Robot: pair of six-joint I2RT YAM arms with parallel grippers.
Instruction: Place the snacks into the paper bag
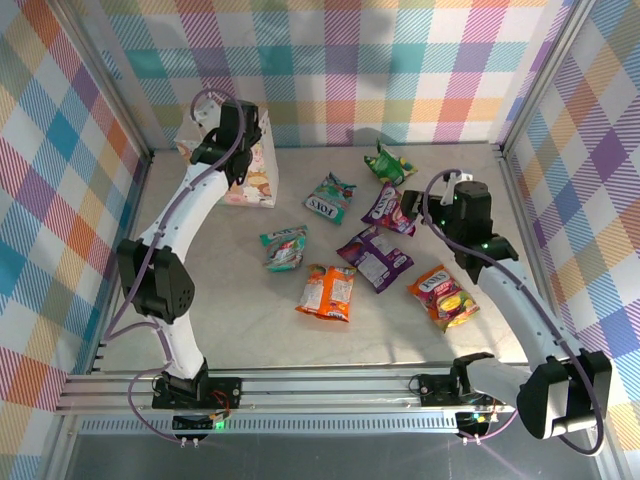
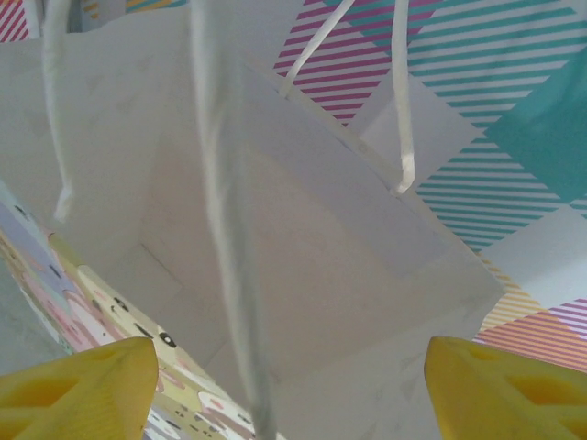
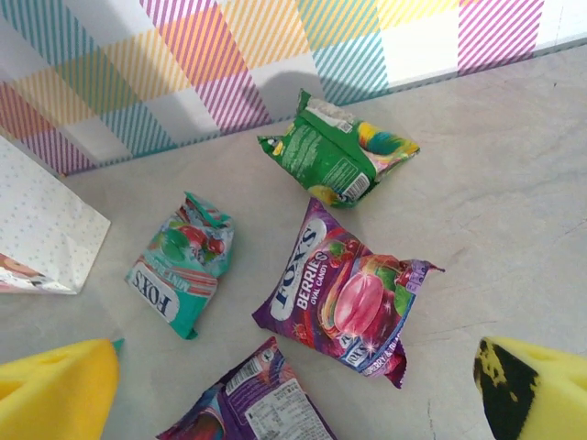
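Paper bag (image 1: 255, 185) partly behind left arm (image 1: 190, 205)

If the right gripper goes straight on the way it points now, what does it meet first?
Probably the purple FOX'S Berries packet, lying ahead of the right gripper; depth is unclear.

Background stuff only:
- pastel plaid back wall (image 1: 400, 60) across top of overhead frame
- same plaid on left wall (image 1: 50, 220) and right wall (image 1: 595, 160)
- pale grey stone-look tabletop (image 1: 250, 340) filling middle, faint marbling
- silver metal posts in back corners: left post (image 1: 118, 95), right post (image 1: 537, 85), both slanting outward toward top of frame
- slotted aluminium rail (image 1: 330, 393) running across bottom
- right wrist view: plaid along top, tabletop below
- left wrist view: plaid at upper right, teal and pink squares
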